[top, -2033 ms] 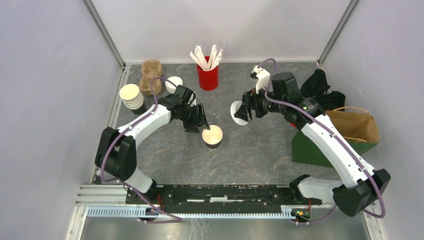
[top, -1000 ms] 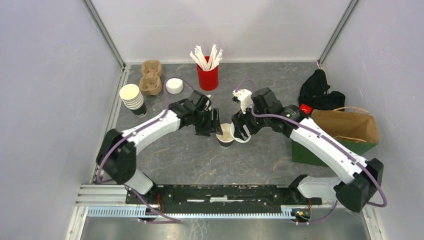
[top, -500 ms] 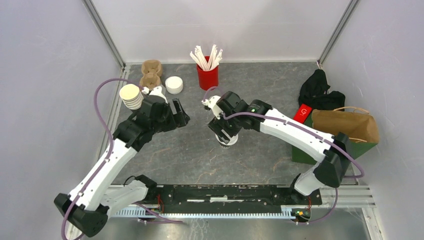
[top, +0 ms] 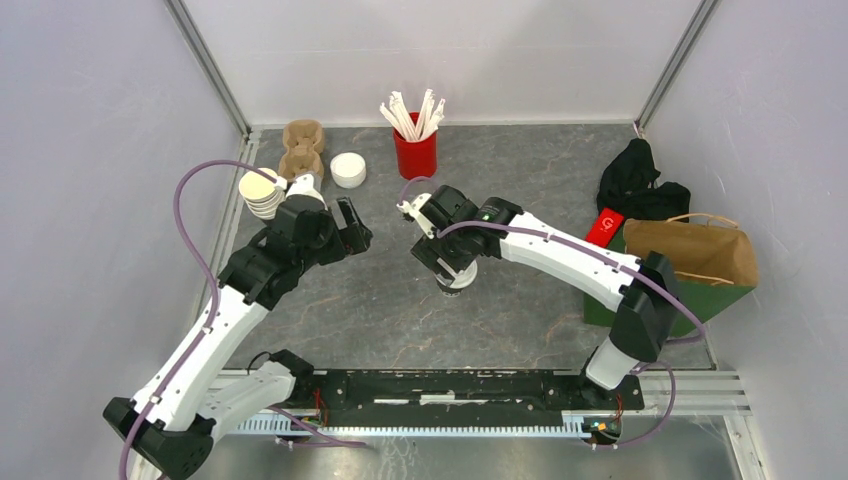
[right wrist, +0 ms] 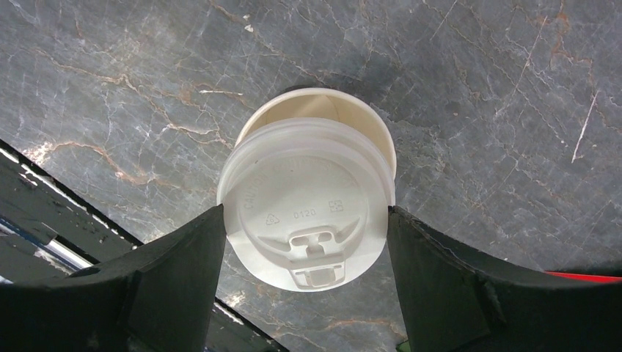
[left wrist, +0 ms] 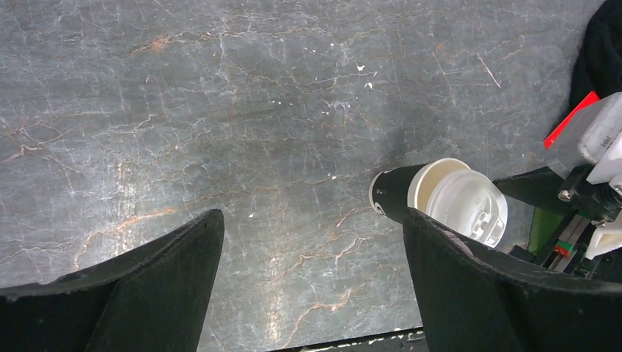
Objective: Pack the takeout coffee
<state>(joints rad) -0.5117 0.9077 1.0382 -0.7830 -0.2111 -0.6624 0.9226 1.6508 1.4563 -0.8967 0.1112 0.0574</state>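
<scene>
One small black paper cup (top: 456,281) stands upright mid-table; no second lidded cup shows. My right gripper (top: 450,262) is opening around a white sip lid (right wrist: 304,220) on top of the cup, shifted toward the near side, so the cup's cream inside (right wrist: 352,121) shows at the far edge. The left wrist view shows the cup's black wall (left wrist: 389,194) with the lid (left wrist: 466,209) sitting askew on it. My left gripper (top: 352,228) is open and empty, well left of the cup; its own view (left wrist: 312,286) shows bare table between the fingers.
A red holder of wrapped straws (top: 415,152) stands at the back. A stack of lidless cups (top: 262,193), a stack of white lids (top: 348,170) and a cardboard carrier (top: 302,150) are at back left. A brown paper bag (top: 700,250) and black cloth (top: 635,180) lie at right.
My left gripper let go of the cup and drew back to the left. My right gripper carried the lid from the right over onto the cup.
</scene>
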